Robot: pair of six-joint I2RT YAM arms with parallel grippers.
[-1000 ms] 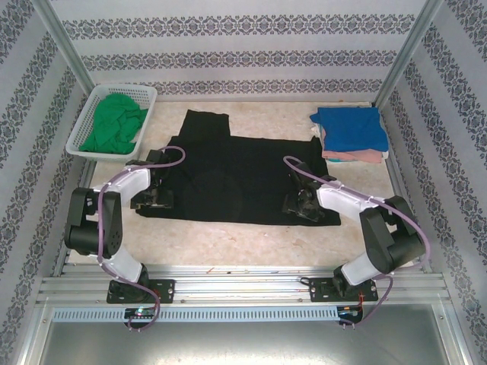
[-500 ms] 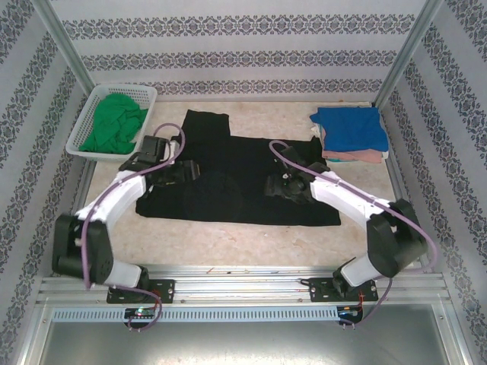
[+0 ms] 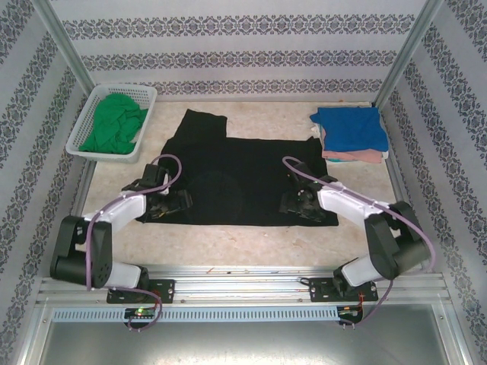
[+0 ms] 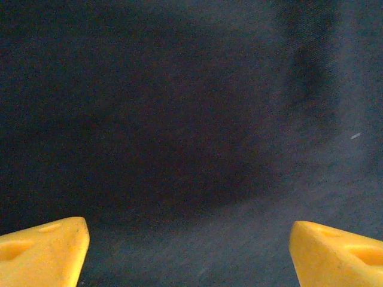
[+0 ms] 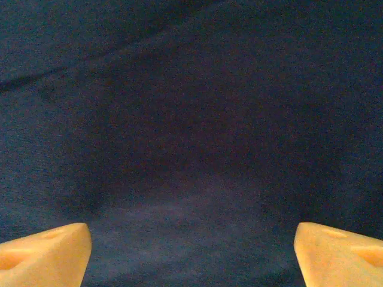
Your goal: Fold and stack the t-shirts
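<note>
The desk [image 3: 251, 247] is the biggest thing, pale and speckled, with patterned walls on three sides. One big black t-shirt [image 3: 236, 179] lies flat in the middle of it, spread wide from left to right. One sleeve sticks out at its far left.

Two white arms reach in from the near edge. The left arm [image 3: 114, 213] lies over the near left corner of the black t-shirt. The right arm [image 3: 354, 204] lies over the near right corner. Each one hides a bit of the cloth.

One white basket [image 3: 82, 125] sits in the far left corner, apart from the black t-shirt. One green t-shirt [image 3: 114, 125] is bunched up inside it.

In the far right corner there is a small pile. One blue t-shirt [image 3: 350, 128] is folded on top, and one pink t-shirt [image 3: 354, 157] and one teal t-shirt peek out under it. That makes at least five t-shirts.

The left end effector [image 3: 176, 204] is low over the black cloth. Its two yellow fingers [image 4: 42, 248] are wide apart, with nothing held. The right end effector [image 3: 293, 204] is low over the cloth too. Its two yellow fingers [image 5: 341, 251] are also wide apart and hold nothing.
</note>
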